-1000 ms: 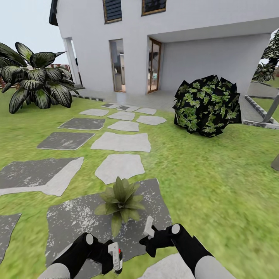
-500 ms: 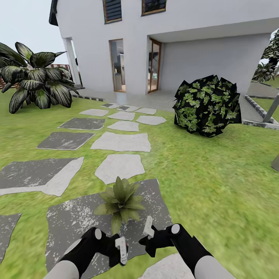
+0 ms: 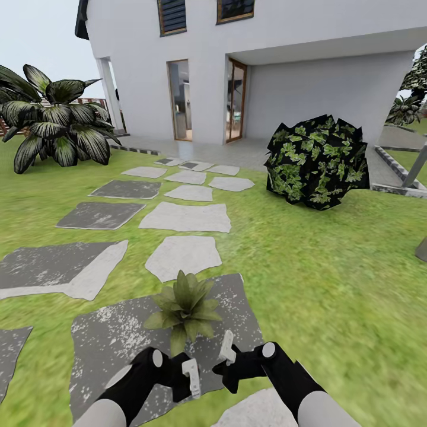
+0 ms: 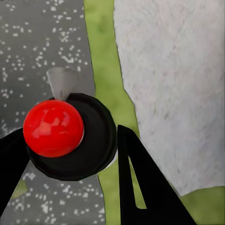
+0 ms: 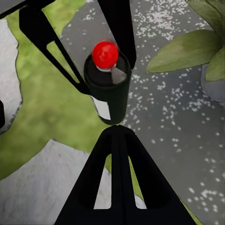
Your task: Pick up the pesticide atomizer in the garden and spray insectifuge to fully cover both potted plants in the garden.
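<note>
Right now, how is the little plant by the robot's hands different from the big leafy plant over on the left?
The potted plant is low and small; the big leafy plant is much larger, though farther off. The potted plant's leaves are plain olive green; the big one's are dark with pale stripes. The small one sits on a grey stepping stone, the big one on the lawn. Both have broad pointed leaves.

A white two-storey house (image 3: 284, 77) stands across the top of the frame under a pale, even sky, with a tall window (image 3: 179, 99) and a wood-framed glass door (image 3: 235, 99) beside a recessed porch, plus two dark upper windows (image 3: 204, 13). Green lawn (image 3: 332, 279) runs down the frame, crossed by grey stepping stones (image 3: 184, 216), pale ones and darker speckled slabs. A broad-leaved dark plant (image 3: 56, 121) sits at upper left, a blocky leafy bush (image 3: 314, 161) at right of centre.
</note>
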### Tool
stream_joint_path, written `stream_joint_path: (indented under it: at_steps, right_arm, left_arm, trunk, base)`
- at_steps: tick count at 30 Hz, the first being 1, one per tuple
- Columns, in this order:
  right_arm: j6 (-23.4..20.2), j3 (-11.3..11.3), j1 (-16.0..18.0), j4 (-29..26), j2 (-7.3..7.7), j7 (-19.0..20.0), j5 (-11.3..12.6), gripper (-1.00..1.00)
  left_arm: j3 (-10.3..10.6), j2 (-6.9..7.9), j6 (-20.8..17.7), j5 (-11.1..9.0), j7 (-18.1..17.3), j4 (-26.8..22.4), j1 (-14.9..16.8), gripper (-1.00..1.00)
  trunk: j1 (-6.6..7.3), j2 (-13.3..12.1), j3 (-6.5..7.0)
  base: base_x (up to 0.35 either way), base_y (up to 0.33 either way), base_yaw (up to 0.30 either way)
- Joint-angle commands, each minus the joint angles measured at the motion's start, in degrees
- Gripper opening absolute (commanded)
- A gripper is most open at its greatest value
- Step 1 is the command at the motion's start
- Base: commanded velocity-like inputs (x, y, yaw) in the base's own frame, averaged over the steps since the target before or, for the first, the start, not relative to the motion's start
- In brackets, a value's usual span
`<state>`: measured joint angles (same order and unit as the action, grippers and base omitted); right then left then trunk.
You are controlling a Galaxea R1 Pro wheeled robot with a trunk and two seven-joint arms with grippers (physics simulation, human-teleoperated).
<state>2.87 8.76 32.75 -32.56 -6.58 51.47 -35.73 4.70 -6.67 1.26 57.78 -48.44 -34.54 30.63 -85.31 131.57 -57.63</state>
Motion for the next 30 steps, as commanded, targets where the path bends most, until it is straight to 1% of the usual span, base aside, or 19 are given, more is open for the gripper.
stream_joint_path:
  at_steps: [1, 6, 16, 30]
  right_arm:
    - [0.3, -0.1, 0.0, -0.4, -0.02, 0.1, -0.6, -1.00]
    - [0.3, -0.1, 0.0, -1.8, -0.02, 0.3, -0.6, -1.00]
    - [0.3, -0.1, 0.0, -1.9, -0.02, 0.3, -0.6, -1.00]
    - [0.3, -0.1, 0.0, -1.9, -0.02, 0.3, -0.6, -1.00]
  left_arm:
    - [0.3, -0.01, 0.1, 0.4, -0.1, 0.0, 0.0, -1.00]
    - [0.7, -0.01, 0.2, 0.2, -0.4, 0.2, 0.0, -1.00]
    - [0.7, -0.07, 0.3, -0.1, -1.3, 0.3, 0.1, -1.00]
    - [0.7, -1.72, 0.5, -0.5, -1.7, 0.3, 0.1, -1.00]
  trunk:
    - [0.01, 0.0, -0.05]
    - [0.01, 0.0, -0.05]
    - [0.01, 0.0, -0.05]
    - [0.01, 0.0, -0.05]
  base:
    - [0.000, 0.000, 0.000]
    - [0.000, 0.000, 0.000]
    - [0.000, 0.000, 0.000]
    - [0.000, 0.000, 0.000]
